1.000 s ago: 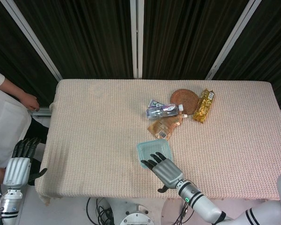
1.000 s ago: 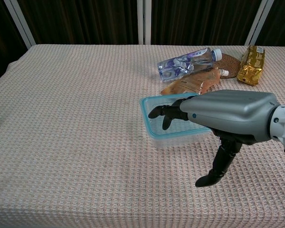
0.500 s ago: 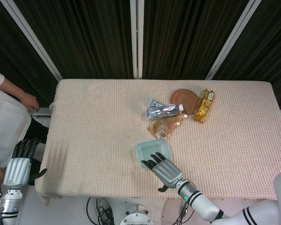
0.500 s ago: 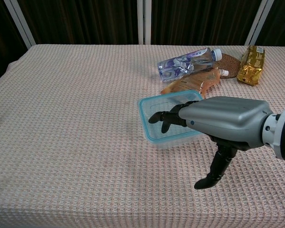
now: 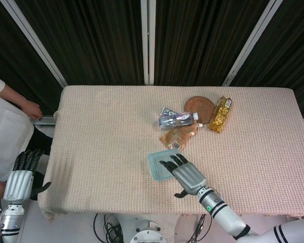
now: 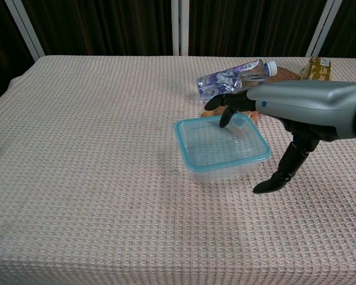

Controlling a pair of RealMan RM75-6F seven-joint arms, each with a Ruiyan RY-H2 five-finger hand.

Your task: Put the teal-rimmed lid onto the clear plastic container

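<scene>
The left hand [image 5: 22, 174] hangs off the near left corner of the table [image 5: 106, 131], well apart from the clear plastic container [image 6: 222, 169], its fingers straight and slightly apart with nothing in them. Near the front edge of the table the container sits flat on the woven cloth, and the teal-rimmed lid [image 6: 221, 144] lies on top of it, its rim matching the container's outline all round; through the clear lid the inside looks bare. The right hand [image 6: 296, 113] hovers over the container's far right side, palm down, its dark fingers [image 6: 225, 107] held a little apart and reaching over the lid's far edge, the thumb hanging down just to the right of the container; it holds nothing, and whether the fingertips touch the lid cannot be told. Just beyond the container lies an orange snack packet [image 5: 178, 136], mostly hidden by the hand in the chest view. Beyond that a clear water bottle [image 6: 234, 78] lies on its side, cap toward the right. Farther back and to the right of the container sit a round brown woven coaster [image 5: 199, 108] and a gold foil packet [image 5: 220, 114] beside it
</scene>
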